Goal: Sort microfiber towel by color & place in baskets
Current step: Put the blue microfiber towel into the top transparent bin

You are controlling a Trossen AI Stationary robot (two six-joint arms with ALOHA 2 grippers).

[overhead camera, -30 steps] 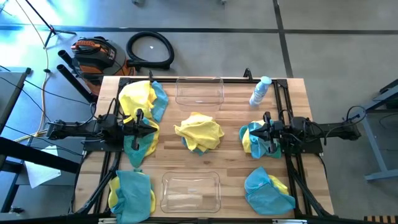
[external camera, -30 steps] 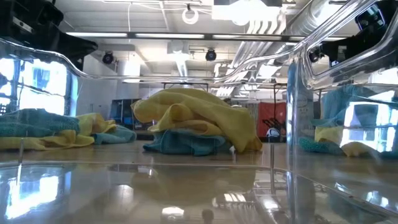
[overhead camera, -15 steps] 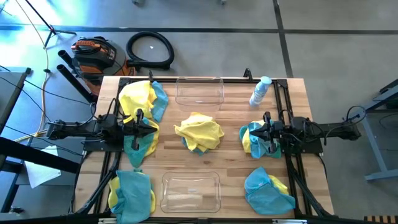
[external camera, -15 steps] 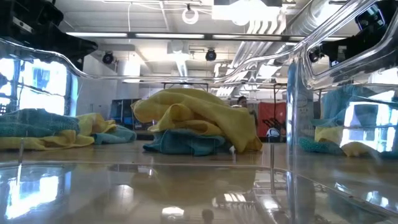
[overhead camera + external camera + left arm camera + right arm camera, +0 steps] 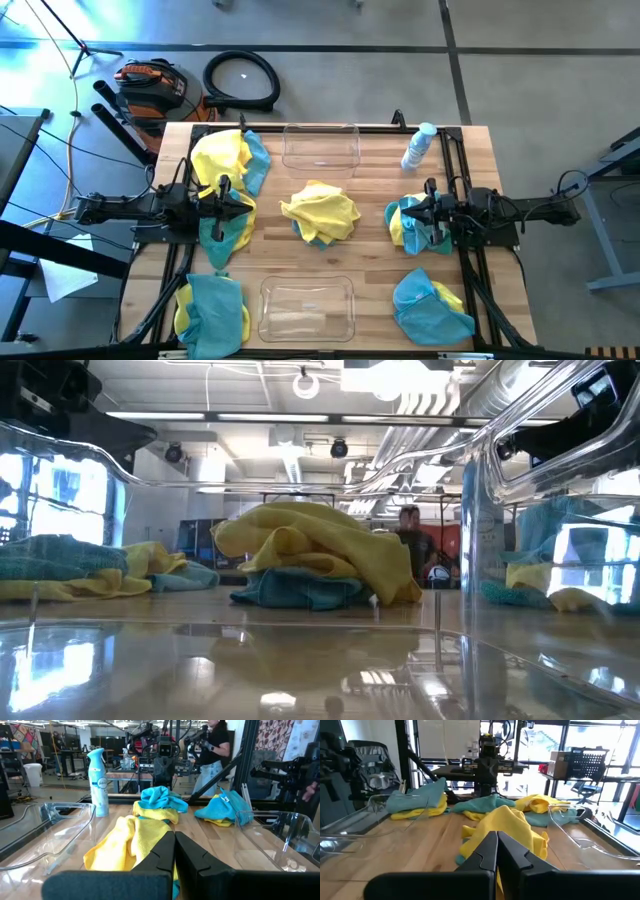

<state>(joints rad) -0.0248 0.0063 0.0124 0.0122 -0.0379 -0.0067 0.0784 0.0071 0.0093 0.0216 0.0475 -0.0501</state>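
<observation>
Soft, light, limp microfiber towels (image 5: 320,212), yellow over teal, heaped midway between the two empty baskets (image 5: 320,146). Best pinched at a raised fold. Left gripper (image 5: 240,204) and right gripper (image 5: 408,212) flanking that heap, fingers pressed together, holding nothing.

Fuzzy cloth towels (image 5: 320,212), glossy clear-plastic baskets (image 5: 306,308), wooden table (image 5: 370,180)

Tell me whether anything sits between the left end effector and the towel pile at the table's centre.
Nothing visible does. From the left end effector, shut, bare wooden table runs straight to the centre towel pile.
</observation>
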